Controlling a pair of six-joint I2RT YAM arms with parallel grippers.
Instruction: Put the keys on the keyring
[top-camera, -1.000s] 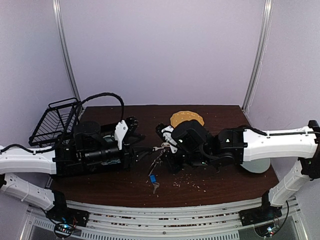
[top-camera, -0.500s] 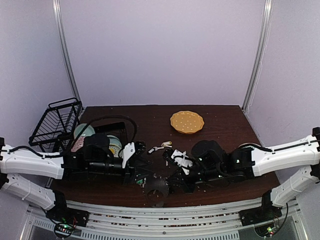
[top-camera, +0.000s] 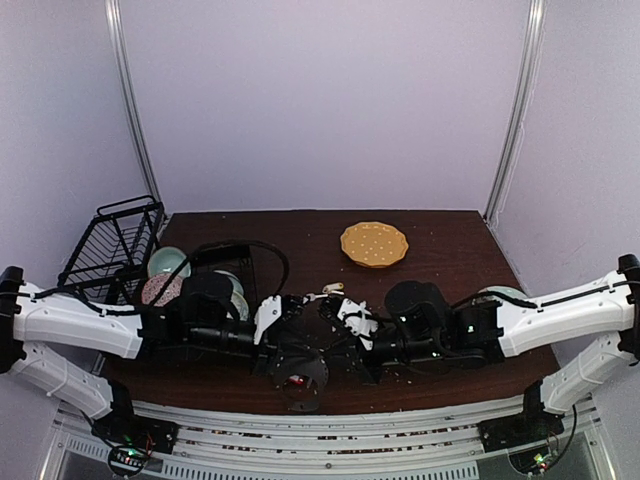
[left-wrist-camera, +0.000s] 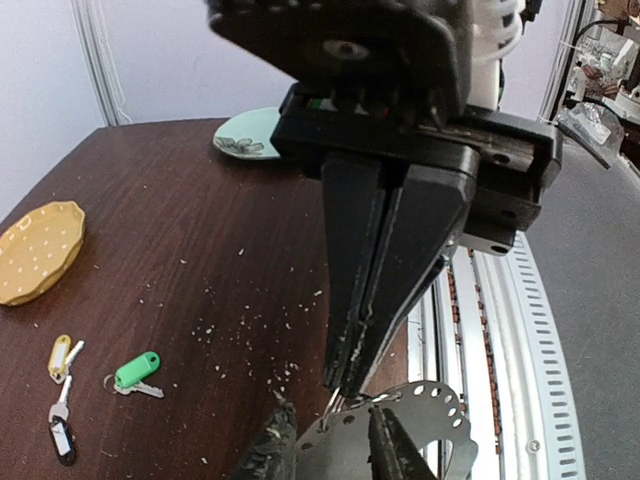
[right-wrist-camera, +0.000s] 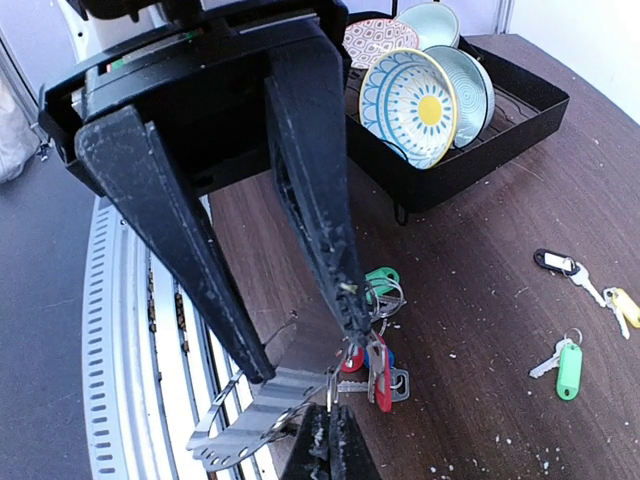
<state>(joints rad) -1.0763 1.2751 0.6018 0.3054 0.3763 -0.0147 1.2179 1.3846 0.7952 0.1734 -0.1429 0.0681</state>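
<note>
Right pincer (left-wrist-camera: 342, 380): clamped on the keyring (right-wrist-camera: 281, 330), tips pointing down.
Left pincer (right-wrist-camera: 305, 345): fingers parted, straddling the right tips.
Strung keys (right-wrist-camera: 372, 352): hanging just beside the right tips, tags lengthwise downward.
Loose keys (right-wrist-camera: 566, 358): flat on the surface (right-wrist-camera: 480, 300), well apart from both.
Unclear: most of the ring's wire, too thin to trace.

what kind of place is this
Most likely a robotics lab test cell, not a home: robot arms bolted to a slotted metal rail beside a dark wooden table, plain pale walls, and staged props like a rack of bowls and tagged keys.
</note>
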